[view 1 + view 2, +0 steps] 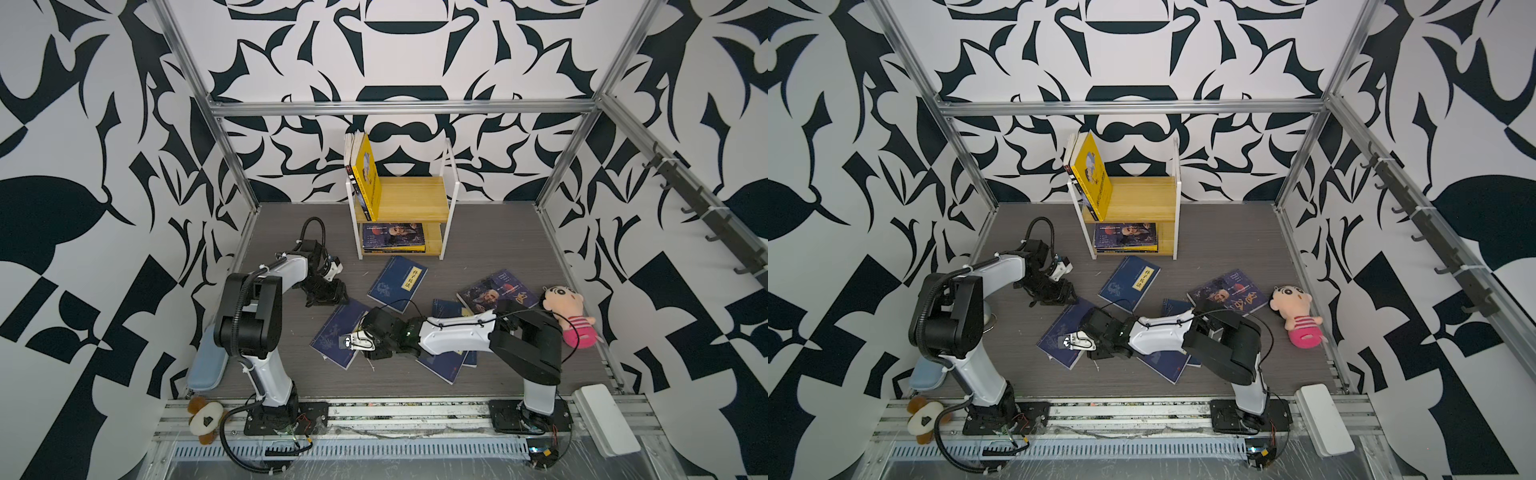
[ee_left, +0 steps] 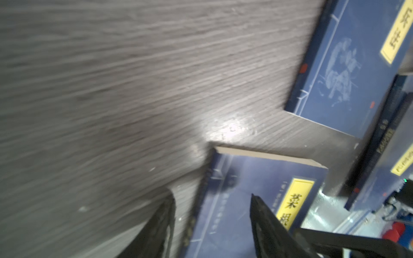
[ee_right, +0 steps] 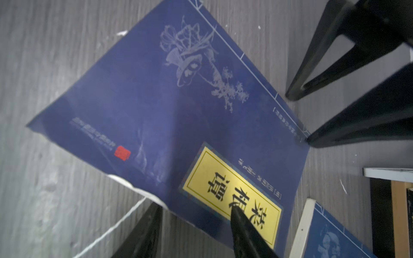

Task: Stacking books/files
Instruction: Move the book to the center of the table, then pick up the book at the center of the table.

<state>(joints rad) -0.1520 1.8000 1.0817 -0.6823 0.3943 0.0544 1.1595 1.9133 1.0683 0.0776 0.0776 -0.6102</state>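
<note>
Left gripper [image 2: 212, 196]: jaws apart, straddling the spine edge of the navy book with the yellow label [image 1: 332, 332]. One finger is over bare tabletop [image 1: 395, 382], the other over the cover. You can see nothing clamped.

The book lies flat, mid-tabletop, between your two arms. Its long axis runs from the front rail toward the wooden shelf [image 1: 415, 199], slightly skewed.

Right gripper [image 3: 194, 207]: jaws also apart. One finger is over the yellow label and the other just off the book's edge at that corner, with no bite visible.

So the left arm meets the book at the spine side and the right arm at the label side. The right arm reaches further over the cover, so I judge it the nearer.

Further right, more navy books [image 1: 449, 370] lie loose under the right forearm, not yet stacked.
</note>
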